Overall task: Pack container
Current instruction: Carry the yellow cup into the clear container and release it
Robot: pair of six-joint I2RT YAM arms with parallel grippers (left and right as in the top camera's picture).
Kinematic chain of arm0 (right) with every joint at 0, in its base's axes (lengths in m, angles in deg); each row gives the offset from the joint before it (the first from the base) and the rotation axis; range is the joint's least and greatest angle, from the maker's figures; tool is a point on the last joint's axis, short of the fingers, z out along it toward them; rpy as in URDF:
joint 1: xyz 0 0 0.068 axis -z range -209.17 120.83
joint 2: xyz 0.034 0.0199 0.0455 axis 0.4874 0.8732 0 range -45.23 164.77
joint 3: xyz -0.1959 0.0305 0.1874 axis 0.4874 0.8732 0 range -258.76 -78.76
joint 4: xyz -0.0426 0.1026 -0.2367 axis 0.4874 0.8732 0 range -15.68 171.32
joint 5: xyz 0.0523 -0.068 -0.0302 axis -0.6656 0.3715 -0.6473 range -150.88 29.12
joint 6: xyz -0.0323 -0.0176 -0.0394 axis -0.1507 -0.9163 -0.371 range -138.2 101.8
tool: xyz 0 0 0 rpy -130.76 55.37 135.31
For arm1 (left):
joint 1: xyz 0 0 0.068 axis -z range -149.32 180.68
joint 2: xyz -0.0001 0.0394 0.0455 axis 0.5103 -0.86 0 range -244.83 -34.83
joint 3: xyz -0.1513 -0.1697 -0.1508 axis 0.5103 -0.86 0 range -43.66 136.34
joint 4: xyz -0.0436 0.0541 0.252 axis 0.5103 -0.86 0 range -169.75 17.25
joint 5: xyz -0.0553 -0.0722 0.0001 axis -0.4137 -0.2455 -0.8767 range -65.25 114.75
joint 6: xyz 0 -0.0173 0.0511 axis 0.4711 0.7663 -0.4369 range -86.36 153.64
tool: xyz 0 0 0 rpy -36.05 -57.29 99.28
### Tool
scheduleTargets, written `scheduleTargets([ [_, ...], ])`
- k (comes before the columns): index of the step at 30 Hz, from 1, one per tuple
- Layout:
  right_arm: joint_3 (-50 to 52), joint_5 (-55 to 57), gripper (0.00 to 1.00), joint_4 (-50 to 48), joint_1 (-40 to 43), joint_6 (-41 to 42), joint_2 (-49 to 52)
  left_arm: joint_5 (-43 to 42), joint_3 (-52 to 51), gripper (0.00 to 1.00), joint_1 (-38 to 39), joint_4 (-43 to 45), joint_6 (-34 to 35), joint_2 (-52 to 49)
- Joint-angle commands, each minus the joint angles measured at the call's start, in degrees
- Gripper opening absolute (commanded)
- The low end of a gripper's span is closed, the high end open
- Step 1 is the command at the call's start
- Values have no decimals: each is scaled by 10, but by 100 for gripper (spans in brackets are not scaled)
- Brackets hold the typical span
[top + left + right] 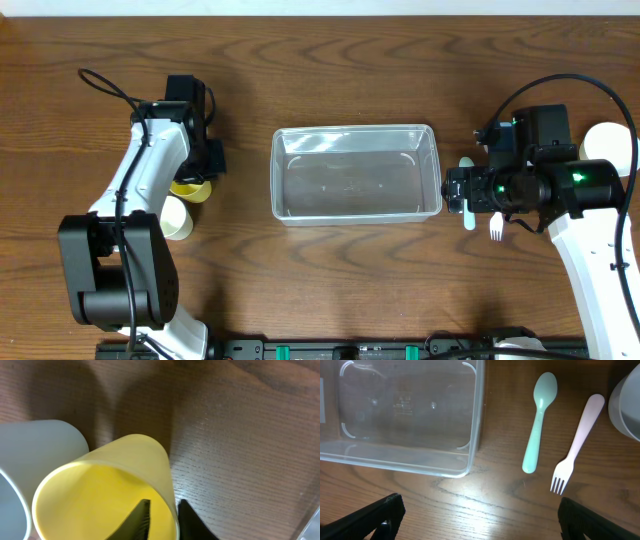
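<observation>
The clear container stands in the middle of the table with nothing in it. A yellow cup stands left of it, mouth toward the left wrist camera. My left gripper is closing on the yellow cup: one finger is inside the mouth, the other outside the wall. My right gripper hovers open just right of the container, nothing between its fingers. Beneath it lie a teal spoon and a pink fork.
A white cup stands against the yellow one, also seen in the left wrist view. A white bowl sits at the far right, beside the fork. The container's corner shows right of the left gripper.
</observation>
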Motion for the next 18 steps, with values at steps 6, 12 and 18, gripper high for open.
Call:
scheduleTargets([
  [6, -13, 3, 99, 2, -4, 7, 2, 3, 0, 6, -2, -2, -1, -5],
  [12, -13, 3, 99, 2, -4, 7, 2, 3, 1, 6, -2, 8, -1, -4],
  [18, -13, 5, 99, 2, -4, 7, 2, -13, 15, 6, 16, 9, -22, 5],
])
